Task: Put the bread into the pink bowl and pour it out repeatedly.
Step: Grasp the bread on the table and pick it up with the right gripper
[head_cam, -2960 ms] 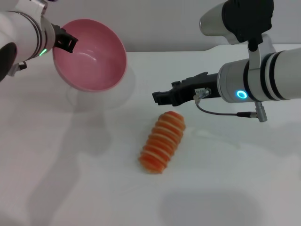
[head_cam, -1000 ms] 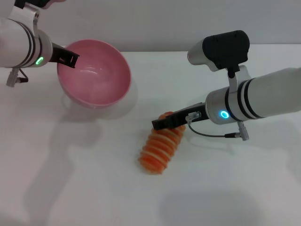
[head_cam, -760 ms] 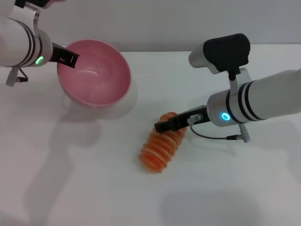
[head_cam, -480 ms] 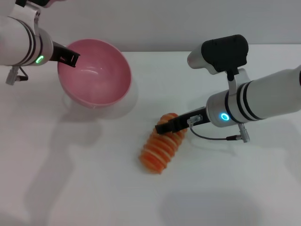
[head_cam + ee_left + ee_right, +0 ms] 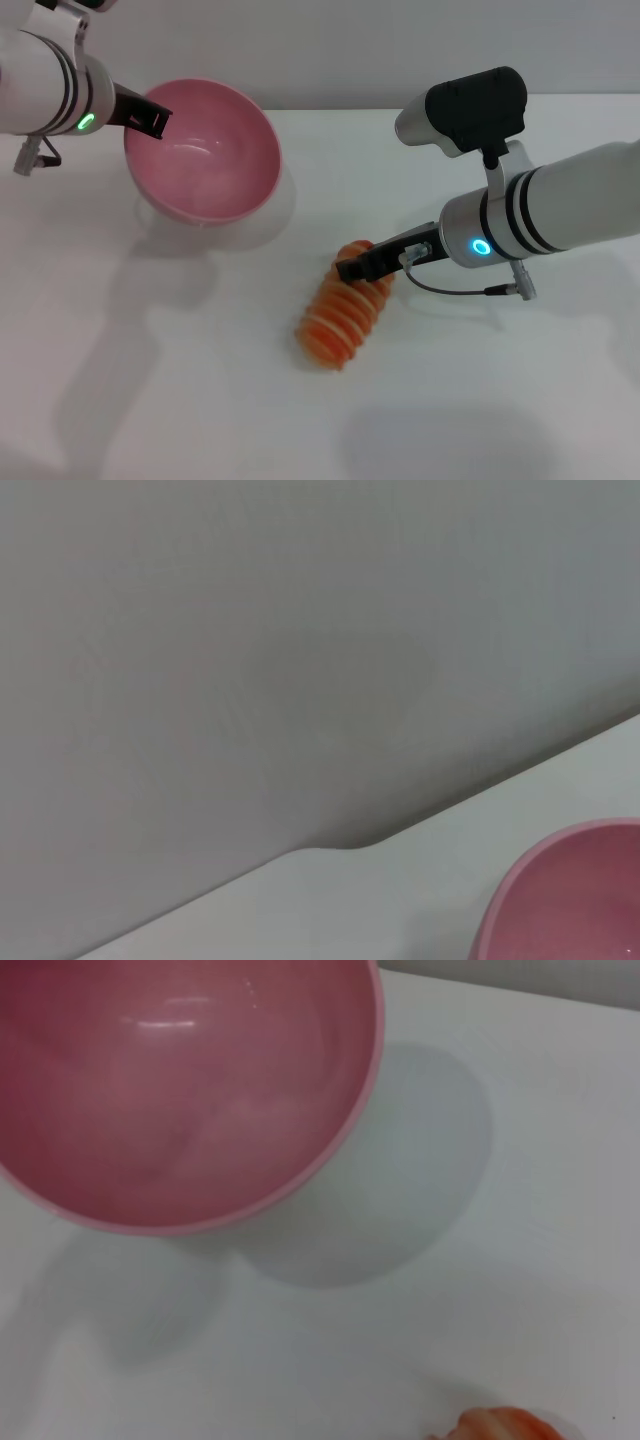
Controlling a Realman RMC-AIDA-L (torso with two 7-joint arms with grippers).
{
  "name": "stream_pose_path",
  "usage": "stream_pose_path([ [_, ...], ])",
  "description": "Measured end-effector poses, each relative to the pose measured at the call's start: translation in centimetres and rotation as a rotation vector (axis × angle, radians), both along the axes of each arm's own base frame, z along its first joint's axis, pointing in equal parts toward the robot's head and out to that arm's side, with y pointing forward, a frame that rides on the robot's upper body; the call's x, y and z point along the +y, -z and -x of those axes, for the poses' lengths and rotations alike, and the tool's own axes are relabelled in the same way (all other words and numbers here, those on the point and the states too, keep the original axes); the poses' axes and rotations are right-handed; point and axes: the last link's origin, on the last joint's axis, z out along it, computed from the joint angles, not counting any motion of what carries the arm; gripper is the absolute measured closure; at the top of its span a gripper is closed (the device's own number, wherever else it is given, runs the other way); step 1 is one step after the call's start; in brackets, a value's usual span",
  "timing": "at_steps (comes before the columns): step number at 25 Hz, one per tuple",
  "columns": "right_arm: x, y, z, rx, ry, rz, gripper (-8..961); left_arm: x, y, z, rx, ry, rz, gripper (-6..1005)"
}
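Bread (image 5: 345, 305) lies on the white table (image 5: 200, 380), striped side up, well apart from the bowl (image 5: 205, 150). Not yet in the bowl.

Left end effector (image 5: 150, 117) sits at the bowl's rim on the robot's left side, clamped on that rim as far as the head view shows. The shadow on the table under the bowl suggests the bowl is held off the surface, tilted with its opening toward the bread. Inside of the bowl is empty in both the head and right wrist views.

Right end effector (image 5: 352, 270) is down at the far end of the bread, touching or just over it. Fingers overlap the loaf; cannot tell whether they are apart or closed on it.

Progress, as judged: this load cycle is at its pickup stage. Left to do: secure the bread, lift, carry across to the bowl, release inside, then the left arm tips it out. Repeat.
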Motion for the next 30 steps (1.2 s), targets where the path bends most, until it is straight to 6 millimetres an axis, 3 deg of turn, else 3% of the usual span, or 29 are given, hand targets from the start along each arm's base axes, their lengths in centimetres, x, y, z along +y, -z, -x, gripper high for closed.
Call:
stream_pose_path([
  [10,0.0,-0.3,0.7,0.006,-0.021,0.004,495,0.1,0.0,-0.3,-0.002,0.009,-0.003,953],
  [11,-0.1,-0.4,1.1,0.011,-0.033,0.004,545,0.2,-0.1,-0.3,-0.002,0.01,-0.004,953],
  [21,-0.4,-1.3,2.4,0.015,-0.084,-0.006,581,0.2,0.0,-0.2,-0.002,0.008,-0.003,954],
  [28,-0.9,-4.0,5.3,0.036,-0.161,-0.056,638,0.2,0.3,0.1,0.008,-0.002,0.008,954],
  [30,-1.0,-4.8,6.1,0.034,-0.183,-0.076,706,0.2,0.5,0.1,0.009,-0.003,0.012,954],
])
